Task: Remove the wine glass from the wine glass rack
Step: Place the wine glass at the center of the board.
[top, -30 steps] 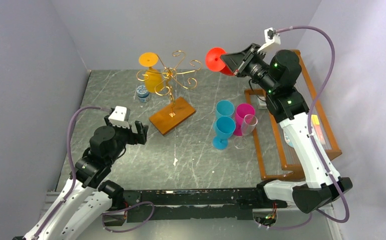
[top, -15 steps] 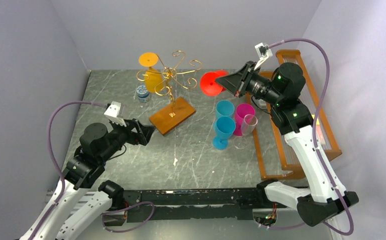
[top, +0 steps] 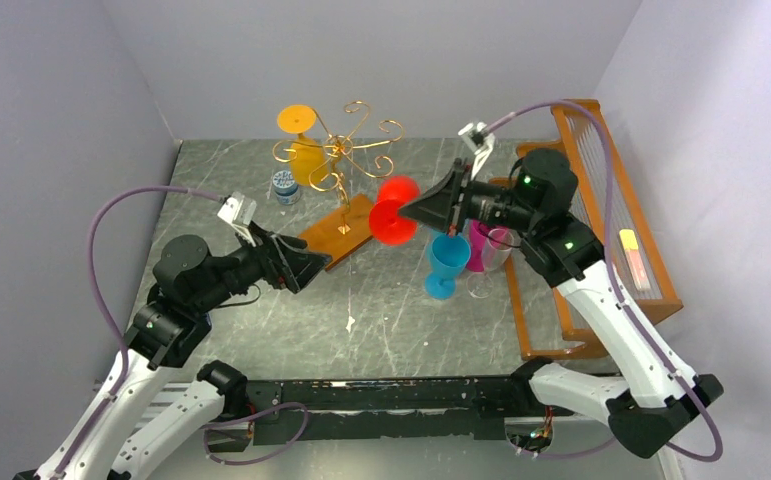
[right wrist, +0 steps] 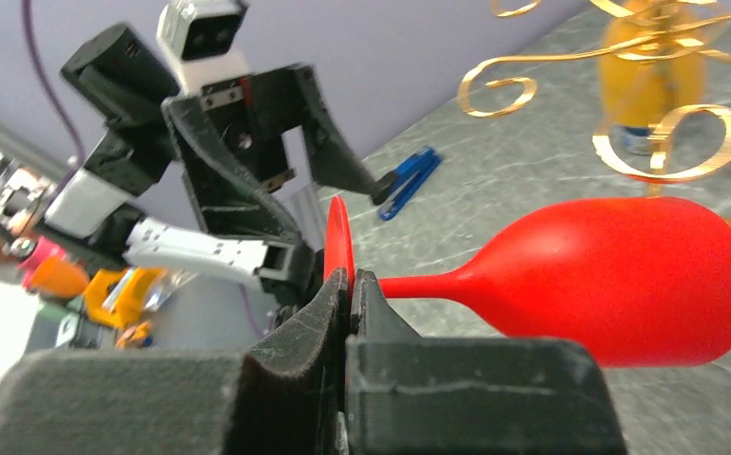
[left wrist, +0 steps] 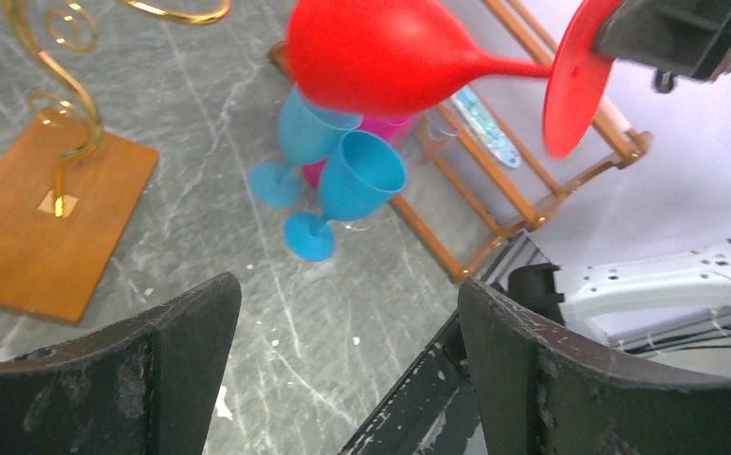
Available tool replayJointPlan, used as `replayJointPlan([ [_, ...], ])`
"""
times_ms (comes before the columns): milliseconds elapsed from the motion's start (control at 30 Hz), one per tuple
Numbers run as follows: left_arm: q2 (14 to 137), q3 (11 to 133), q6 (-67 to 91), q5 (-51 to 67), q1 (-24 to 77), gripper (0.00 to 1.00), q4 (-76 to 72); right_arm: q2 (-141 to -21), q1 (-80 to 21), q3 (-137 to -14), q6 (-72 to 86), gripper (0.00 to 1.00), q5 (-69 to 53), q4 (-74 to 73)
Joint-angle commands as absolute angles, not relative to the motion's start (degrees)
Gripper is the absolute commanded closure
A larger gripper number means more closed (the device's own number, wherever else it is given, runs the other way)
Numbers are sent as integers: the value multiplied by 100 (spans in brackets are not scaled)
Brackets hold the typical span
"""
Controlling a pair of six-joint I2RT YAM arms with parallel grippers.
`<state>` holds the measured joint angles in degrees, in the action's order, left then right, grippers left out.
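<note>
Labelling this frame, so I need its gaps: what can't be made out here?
- Top view: red wine glass motion-blurred, outline smeared.
- Left wrist view: magenta glass mostly hidden behind blue glasses.
- Right wrist view: orange glass out of focus, cut by the top edge.
- Top view: label on the small jar too small to read.

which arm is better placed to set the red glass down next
Right. The right arm's fingers are shut on the foot of the red wine glass, held sideways above the table. The left arm's fingers stand open and empty, not touching the glass.
</note>
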<state>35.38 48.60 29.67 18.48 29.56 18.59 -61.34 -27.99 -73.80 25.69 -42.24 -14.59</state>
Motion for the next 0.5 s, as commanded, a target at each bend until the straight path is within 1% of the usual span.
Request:
replayJointPlan([
  [0, 3524, 4976, 3303, 2576, 2925, 12, 1406, -6243, -3654, -7391, 2271, 100, -3799, -1471],
  [100, 3501, 4953, 3400, 2769, 2927, 13, 1299, -6301, -4089, -7279, 2308, 100, -3418, -1384],
  [200, 3451, 4922, 3495, 2910, 2922, 14, 1162, -6387, -4315, -7181, 2427, 100, -3330, -1301],
  [467, 3534, 4707, 3549, 3465, 2927, 24, 858, -6449, -4588, -6852, 2768, 100, -3160, -929],
])
